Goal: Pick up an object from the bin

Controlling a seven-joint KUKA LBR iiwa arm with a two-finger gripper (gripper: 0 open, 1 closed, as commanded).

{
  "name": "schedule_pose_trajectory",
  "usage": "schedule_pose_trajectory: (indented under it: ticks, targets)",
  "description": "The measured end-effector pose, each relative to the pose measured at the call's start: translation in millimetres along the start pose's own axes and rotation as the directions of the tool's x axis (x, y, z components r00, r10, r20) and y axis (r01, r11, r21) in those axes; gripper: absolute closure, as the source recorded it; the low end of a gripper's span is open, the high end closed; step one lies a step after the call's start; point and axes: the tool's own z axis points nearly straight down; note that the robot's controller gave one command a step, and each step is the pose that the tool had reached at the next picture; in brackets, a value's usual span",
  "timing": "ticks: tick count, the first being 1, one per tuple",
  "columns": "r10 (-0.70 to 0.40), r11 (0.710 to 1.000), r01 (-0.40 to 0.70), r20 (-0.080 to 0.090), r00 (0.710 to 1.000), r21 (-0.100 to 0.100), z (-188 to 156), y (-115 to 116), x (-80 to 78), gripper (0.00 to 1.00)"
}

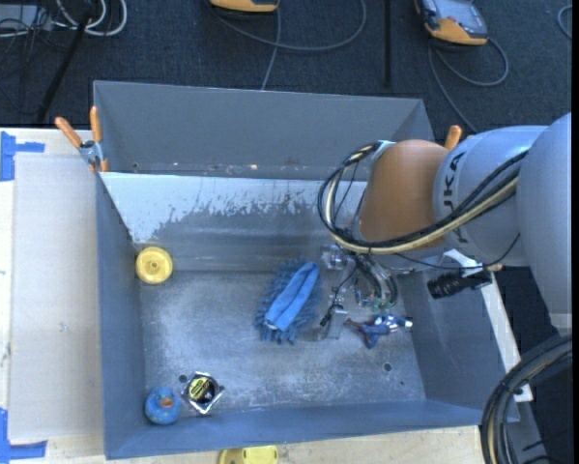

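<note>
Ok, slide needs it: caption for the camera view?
Gripper low in the grey bin, between a blue cloth and a small blue object.

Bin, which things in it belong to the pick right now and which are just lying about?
Job: gripper, blue fuzzy cloth beside it, small blue piece close by.
Lying about: yellow disc at left, blue ball, black-and-yellow piece near it.

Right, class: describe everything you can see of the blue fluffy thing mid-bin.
The blue fluffy thing looks like soft tufted cloth, perhaps a duster mitt, with ribbed strands. It lies crumpled and slanted on the bin floor near the middle, its upper end leaning toward the view's right. The gripper sits close by that side; whether they touch cannot be told.
</note>
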Motion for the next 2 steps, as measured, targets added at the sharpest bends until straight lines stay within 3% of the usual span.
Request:
schedule_pose_trajectory:
  ticks: [1,2]
  targets:
    - [0.139,0.990,-0.139,-0.002,0.990,0.003,8,-6,2.9,0.00]
    - [0.183,0.983,-0.183,0.000,0.983,0.004,10,22,-5.6,0.00]
